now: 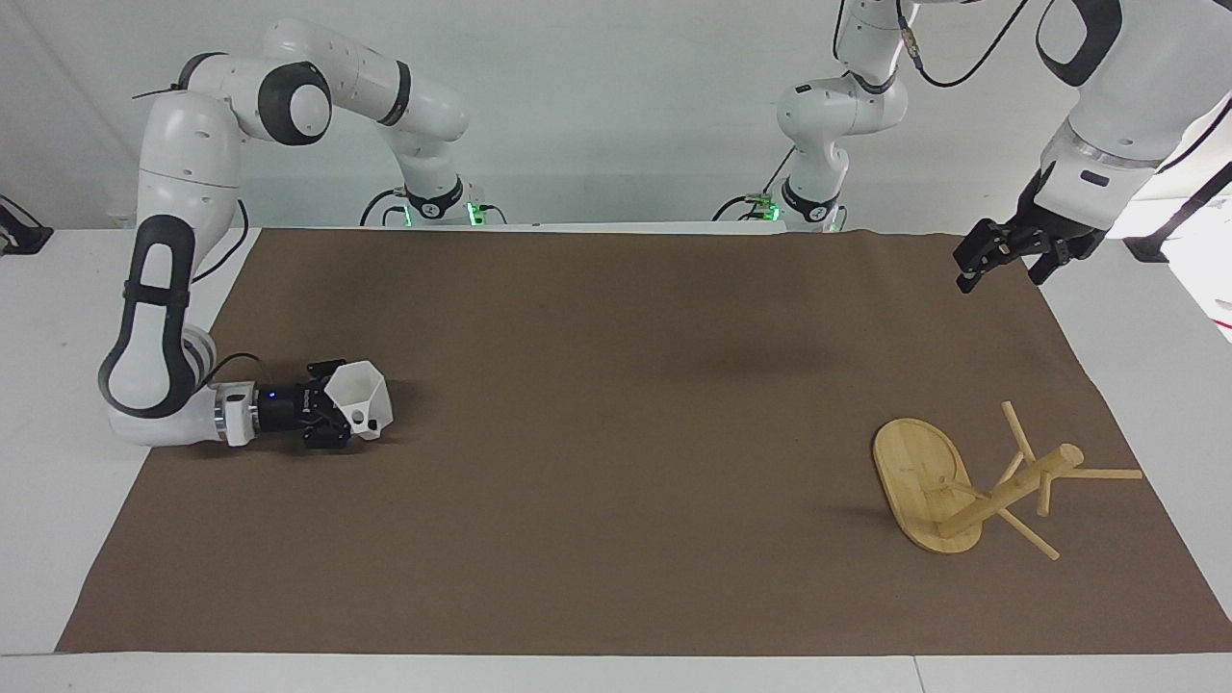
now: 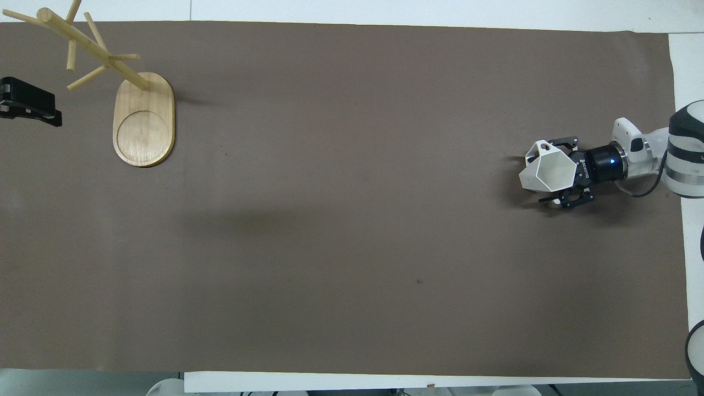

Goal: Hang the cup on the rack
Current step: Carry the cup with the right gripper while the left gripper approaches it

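The white faceted cup (image 1: 363, 402) (image 2: 549, 171) lies tilted on the brown mat at the right arm's end of the table, its small holed handle showing. My right gripper (image 1: 337, 412) (image 2: 555, 171) lies low and level over the mat, open, with one finger on each side of the cup. The bamboo rack (image 1: 924, 481) (image 2: 144, 118) stands on its oval base at the left arm's end, its pegs bare. My left gripper (image 1: 1001, 272) (image 2: 30, 105) waits open and empty in the air beside the rack, over the mat's edge.
A brown mat (image 1: 616, 433) covers most of the white table. Between the cup and the rack nothing stands on it. The arms' bases are at the table's robot end.
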Controlling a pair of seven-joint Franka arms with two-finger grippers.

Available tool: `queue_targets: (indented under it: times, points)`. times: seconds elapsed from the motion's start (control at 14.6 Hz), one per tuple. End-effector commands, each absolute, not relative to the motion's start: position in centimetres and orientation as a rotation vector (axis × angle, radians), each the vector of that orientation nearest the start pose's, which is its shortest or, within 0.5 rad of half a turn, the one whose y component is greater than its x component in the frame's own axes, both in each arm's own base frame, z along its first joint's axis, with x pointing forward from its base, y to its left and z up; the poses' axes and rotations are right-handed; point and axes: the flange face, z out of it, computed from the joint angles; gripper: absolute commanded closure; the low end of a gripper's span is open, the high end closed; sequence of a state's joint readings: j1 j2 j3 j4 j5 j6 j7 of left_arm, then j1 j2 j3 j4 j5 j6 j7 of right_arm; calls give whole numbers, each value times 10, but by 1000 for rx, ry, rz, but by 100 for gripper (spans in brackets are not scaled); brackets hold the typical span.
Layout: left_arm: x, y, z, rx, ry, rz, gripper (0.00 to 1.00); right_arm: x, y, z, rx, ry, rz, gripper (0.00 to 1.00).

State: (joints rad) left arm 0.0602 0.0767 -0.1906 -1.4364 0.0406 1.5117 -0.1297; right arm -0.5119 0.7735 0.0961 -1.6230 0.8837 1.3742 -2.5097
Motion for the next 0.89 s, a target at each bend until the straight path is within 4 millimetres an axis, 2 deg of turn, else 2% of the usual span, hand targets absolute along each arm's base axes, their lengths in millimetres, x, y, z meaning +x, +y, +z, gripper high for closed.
queue_targets:
  times: [0.0, 0.07, 0.21, 0.34, 0.48, 0.55, 0.82]
  points:
    - [561, -64, 640, -3094, -21, -28, 0, 574, -145, 190, -1205, -1497, -954, 60]
    - [561, -64, 641, -3093, -21, -30, 0, 576, -139, 190, -1204, -1497, -943, 74]
    - [561, -64, 640, -3094, -21, -28, 0, 587, -109, 202, -1171, -1517, -931, 84]
    - [561, -64, 640, -3094, -21, -28, 0, 601, -70, 235, -1157, -1547, -908, 84]
    - [561, -64, 640, -3094, -21, -28, 0, 614, -38, 274, -1220, -1585, -874, 84]
    - [561, -64, 641, -3093, -21, -30, 0, 621, -18, 286, -1238, -1563, -880, 84]
    - [557, -64, 637, -3090, -29, 19, 0, 639, 76, 296, -1264, -1467, -941, 84]
